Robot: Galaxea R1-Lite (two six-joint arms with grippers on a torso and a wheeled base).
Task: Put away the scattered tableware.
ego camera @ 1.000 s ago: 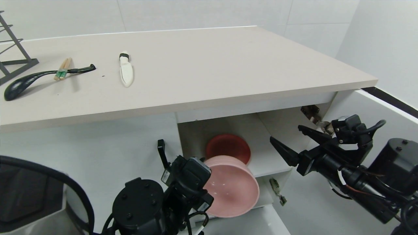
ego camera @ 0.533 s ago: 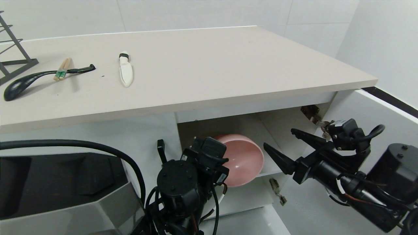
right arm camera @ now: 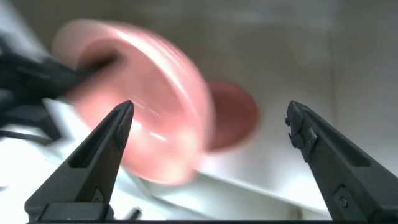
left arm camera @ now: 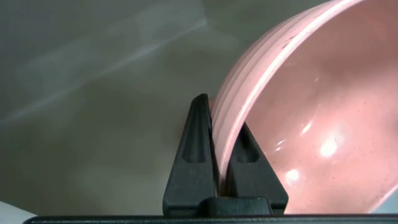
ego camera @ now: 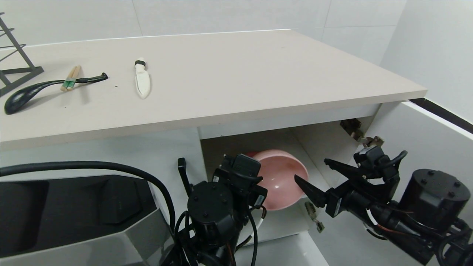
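Observation:
My left gripper (left arm camera: 221, 163) is shut on the rim of a pink bowl (left arm camera: 311, 124). In the head view the pink bowl (ego camera: 281, 178) hangs tilted inside the open cabinet under the counter, its hollow facing me. A red bowl (right arm camera: 235, 117) rests on the cabinet shelf behind the pink bowl (right arm camera: 143, 134). My right gripper (ego camera: 312, 170) stands open just right of the pink bowl at the cabinet mouth, nothing between its fingers; the right wrist view has this gripper (right arm camera: 209, 111) facing both bowls. On the counter lie a black ladle (ego camera: 33, 90), chopsticks (ego camera: 70, 78) and a white knife (ego camera: 142, 79).
The cabinet door (ego camera: 425, 133) stands open on the right, with a hinge (ego camera: 354, 127) at the opening's upper corner. A black wire rack (ego camera: 14, 62) sits at the counter's far left. The counter's front edge (ego camera: 258, 116) overhangs the cabinet opening.
My left arm carried the pink bowl back into the cabinet, in front of the red bowl. My right gripper drifted slightly left and down, staying open.

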